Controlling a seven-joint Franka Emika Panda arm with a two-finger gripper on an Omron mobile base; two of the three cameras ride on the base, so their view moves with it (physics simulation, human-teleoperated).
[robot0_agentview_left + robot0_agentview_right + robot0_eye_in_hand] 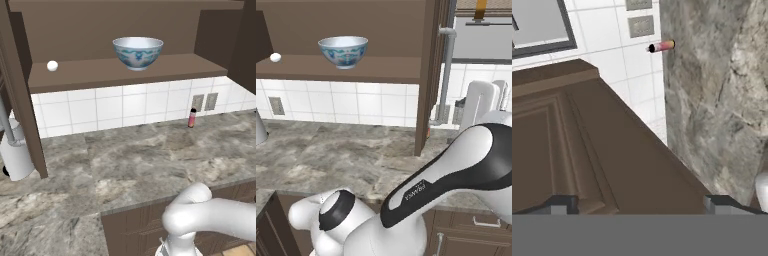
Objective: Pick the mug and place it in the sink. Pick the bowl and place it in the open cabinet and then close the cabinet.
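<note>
Sitting upright on the shelf of the open cabinet (125, 74), the bowl (138, 52) has bare shelf on both sides, with a small white ball (52, 65) well apart toward the left end. Below, the marbled counter (130, 160) lies broad and mostly bare up to its front edge; a slim red-pink bottle (192, 118) stands at the tiled wall. The hand view shows the gripper (639, 204) with fingertips (561, 205) spread wide, nothing between them, facing a panelled cabinet door (567, 150) (rolled sideways, so the bottle lies horizontal there). The right base view adds a white appliance (481, 107) beyond the door.
</note>
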